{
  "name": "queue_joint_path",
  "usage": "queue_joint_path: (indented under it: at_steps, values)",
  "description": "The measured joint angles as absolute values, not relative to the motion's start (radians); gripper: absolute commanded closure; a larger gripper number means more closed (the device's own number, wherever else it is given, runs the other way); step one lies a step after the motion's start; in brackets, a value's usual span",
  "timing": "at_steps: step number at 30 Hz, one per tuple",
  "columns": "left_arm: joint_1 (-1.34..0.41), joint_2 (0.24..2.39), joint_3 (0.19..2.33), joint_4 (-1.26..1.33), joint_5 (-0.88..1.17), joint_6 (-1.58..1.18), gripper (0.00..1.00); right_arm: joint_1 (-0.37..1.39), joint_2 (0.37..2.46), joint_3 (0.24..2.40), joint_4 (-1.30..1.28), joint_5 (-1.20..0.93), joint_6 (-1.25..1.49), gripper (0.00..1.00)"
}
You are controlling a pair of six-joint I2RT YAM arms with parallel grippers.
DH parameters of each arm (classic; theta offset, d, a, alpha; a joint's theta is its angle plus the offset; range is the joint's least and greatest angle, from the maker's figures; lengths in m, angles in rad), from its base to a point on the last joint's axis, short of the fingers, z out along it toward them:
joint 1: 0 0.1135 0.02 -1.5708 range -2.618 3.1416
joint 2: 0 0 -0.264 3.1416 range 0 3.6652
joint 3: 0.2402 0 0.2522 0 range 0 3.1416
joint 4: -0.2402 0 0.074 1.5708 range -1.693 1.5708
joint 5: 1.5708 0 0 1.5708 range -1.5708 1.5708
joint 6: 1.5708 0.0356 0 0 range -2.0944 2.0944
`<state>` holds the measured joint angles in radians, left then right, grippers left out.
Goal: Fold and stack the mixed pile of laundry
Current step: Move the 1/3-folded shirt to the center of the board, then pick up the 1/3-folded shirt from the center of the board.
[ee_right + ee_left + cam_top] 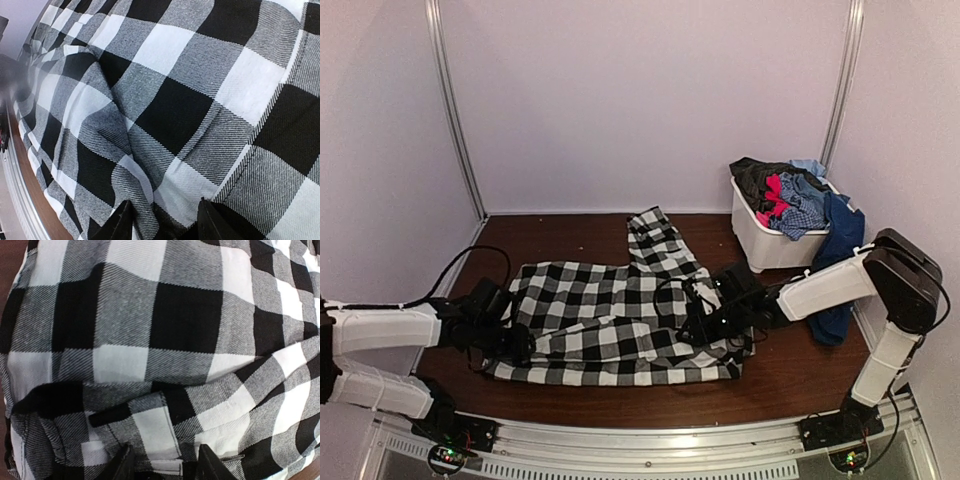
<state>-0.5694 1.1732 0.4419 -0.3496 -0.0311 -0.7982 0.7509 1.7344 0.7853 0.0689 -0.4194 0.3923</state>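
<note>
The black-and-white checked shirt (610, 315) of soft woven cloth lies spread across the middle of the brown wooden table (570, 235), rumpled in places, with one long narrow part reaching up towards 1 o'clock. My left tool (520, 345) sits low at the shirt's 8 o'clock edge. In the left wrist view a folded hem of the checked cloth lies between its two dark fingers (122, 467), which stand partly apart. I cannot tell whether they are pressing on it. My right tool (705, 322) is down on the shirt's 3 o'clock side. There a raised ridge of cloth runs in between its fingers (122, 225), set at a middling width, and again I cannot tell if the cloth is clamped. At 2 o'clock on the table stands the white plastic rectangular bin (770, 245), holding the rest of the pile: a dark grey item (752, 175) at its far side, a red-pink piece (772, 195) beside that, and a light blue plaid piece (803, 205) on top. The long navy blue piece (840, 270) hangs out over the bin's 3 o'clock rim, down behind my right arm.
</note>
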Motion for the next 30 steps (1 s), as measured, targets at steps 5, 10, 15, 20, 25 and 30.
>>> queue_joint_path:
  at_steps: [5, 10, 15, 20, 25, 30]
  values:
    - [-0.57, 1.026, 0.413, -0.462, -0.019, -0.813, 0.29, 0.783, 1.685, 0.767, 0.015, -0.482, 0.396, 0.51]
    - [-0.57, 1.024, 0.645, -0.633, -0.085, -0.695, 0.02, 0.745, 1.594, 0.85, -0.139, -0.473, 0.366, 0.46]
    - [-0.5, 1.161, 1.009, -0.648, -0.125, -0.547, 0.02, 0.64, 1.51, 1.036, -0.166, -0.387, 0.308, 0.38]
    - [-0.311, 1.379, 1.229, -0.603, -0.051, -0.453, 0.02, 0.542, 1.51, 1.213, -0.157, -0.304, 0.236, 0.4]
    - [-0.235, 1.541, 1.33, -0.594, -0.036, -0.408, 0.02, 0.458, 1.673, 1.401, -0.154, -0.292, 0.201, 0.44]
    - [-0.216, 1.731, 1.437, -0.594, -0.028, -0.367, 0.02, 0.418, 1.925, 1.539, -0.206, -0.295, 0.174, 0.47]
